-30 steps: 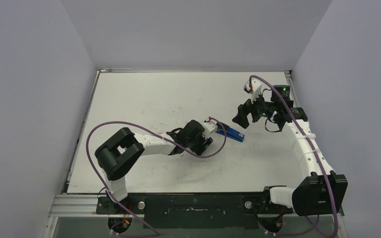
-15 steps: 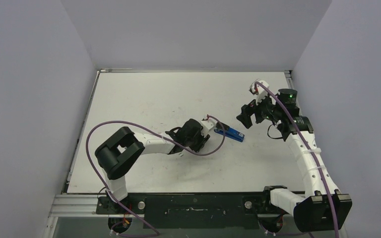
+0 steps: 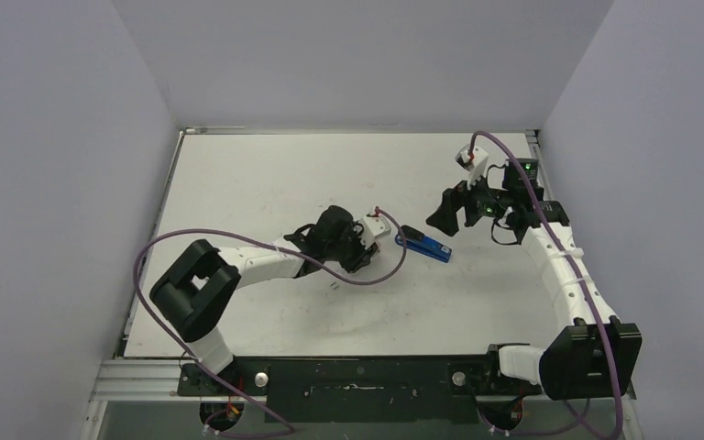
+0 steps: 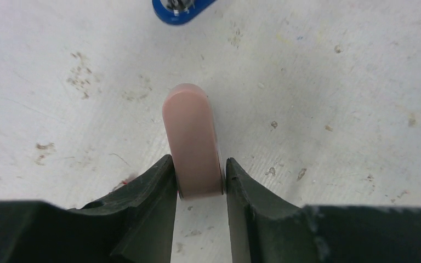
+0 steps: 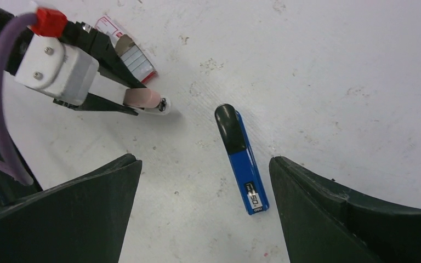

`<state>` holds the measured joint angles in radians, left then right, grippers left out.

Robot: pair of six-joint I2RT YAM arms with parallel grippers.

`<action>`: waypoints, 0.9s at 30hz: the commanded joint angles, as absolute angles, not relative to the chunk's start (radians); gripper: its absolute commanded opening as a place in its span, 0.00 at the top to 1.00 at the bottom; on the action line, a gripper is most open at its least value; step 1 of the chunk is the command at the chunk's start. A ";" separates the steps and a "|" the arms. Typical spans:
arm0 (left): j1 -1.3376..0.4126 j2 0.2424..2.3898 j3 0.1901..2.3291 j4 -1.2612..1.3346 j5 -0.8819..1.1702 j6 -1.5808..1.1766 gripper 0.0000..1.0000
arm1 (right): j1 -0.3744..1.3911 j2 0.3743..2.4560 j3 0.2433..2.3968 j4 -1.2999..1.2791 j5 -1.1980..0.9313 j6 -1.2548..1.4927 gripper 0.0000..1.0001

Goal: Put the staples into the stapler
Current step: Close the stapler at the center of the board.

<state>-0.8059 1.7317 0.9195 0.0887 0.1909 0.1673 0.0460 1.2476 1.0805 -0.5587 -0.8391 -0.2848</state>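
Your left claw point(image 4: 198, 163) pinches a small pink stapler point(image 4: 189, 131), near the blue stapler's point(image 5: 241, 159) black end but apart from it. That claw half hides the red-and-white staple box point(image 5: 127, 52), farther from the blue stapler. Your right claw point(image 5: 205, 161) hangs spread above the blue stapler.

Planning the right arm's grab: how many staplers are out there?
2. The slim blue stapler with a black end lies flat on the white table, right of centre, and a small pink one is in the left gripper; others may be hidden.

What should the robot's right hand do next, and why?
Probably bring the right gripper to the small pink stapler, to help load it: the right jaws stand open, and the left gripper is shut on that stapler.
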 commanded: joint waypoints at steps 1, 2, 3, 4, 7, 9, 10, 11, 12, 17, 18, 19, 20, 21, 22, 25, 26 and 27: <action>-0.761 1.602 0.976 0.057 0.387 0.278 1.00 | 0.040 1.247 1.053 -0.477 -0.997 -0.196 0.10; -0.754 1.597 0.999 0.023 0.420 0.292 1.00 | 0.040 1.258 1.039 -0.458 -1.026 -0.167 0.10; -0.750 1.589 1.017 -0.012 0.449 0.304 1.00 | 0.039 1.269 1.027 -0.434 -1.048 -0.137 0.10; -0.749 1.580 1.034 -0.047 0.474 0.326 1.00 | 0.038 1.278 1.014 -0.406 -1.071 -0.098 0.10; -0.749 1.572 1.092 -0.146 0.529 0.381 1.00 | 0.045 1.310 0.987 -0.289 -1.147 0.073 0.10; -0.749 1.574 1.131 -0.185 0.544 0.415 1.00 | 0.061 1.342 0.981 -0.241 -1.195 0.158 0.10; -0.748 1.575 1.145 -0.204 0.548 0.428 1.00 | 0.080 1.361 0.980 -0.224 -1.209 0.192 0.10; -0.749 1.575 1.159 -0.218 0.553 0.440 1.00 | 0.096 1.374 0.979 -0.209 -1.220 0.216 0.10; -0.749 1.577 1.174 -0.231 0.558 0.450 1.00 | 0.112 1.386 0.978 -0.198 -1.228 0.235 0.10; -0.754 1.582 1.251 -0.291 0.569 0.478 1.00 | 0.162 1.447 0.981 -0.173 -1.250 0.285 0.10; -0.758 1.584 1.264 -0.308 0.566 0.487 1.00 | 0.170 1.462 0.985 -0.165 -1.265 0.297 0.10; -0.761 1.585 1.275 -0.321 0.556 0.493 1.00 | 0.177 1.480 0.993 -0.163 -1.289 0.305 0.10; -0.766 1.586 1.287 -0.330 0.546 0.495 1.00 | 0.187 1.496 1.004 -0.165 -1.311 0.307 0.10; -0.769 1.586 1.295 -0.341 0.541 0.498 1.00 | 0.195 1.513 1.021 -0.187 -1.322 0.293 0.10; -0.773 1.587 1.301 -0.348 0.533 0.500 1.00 | 0.205 1.529 1.037 -0.212 -1.330 0.275 0.10; -0.777 1.584 1.303 -0.357 0.512 0.511 1.00 | 0.218 1.565 1.078 -0.273 -1.347 0.223 0.10; -0.778 1.584 1.302 -0.358 0.505 0.515 1.00 | 0.223 1.576 1.084 -0.279 -1.355 0.217 0.10; -0.779 1.583 1.301 -0.357 0.497 0.518 1.00 | 0.229 1.581 1.088 -0.282 -1.358 0.214 0.10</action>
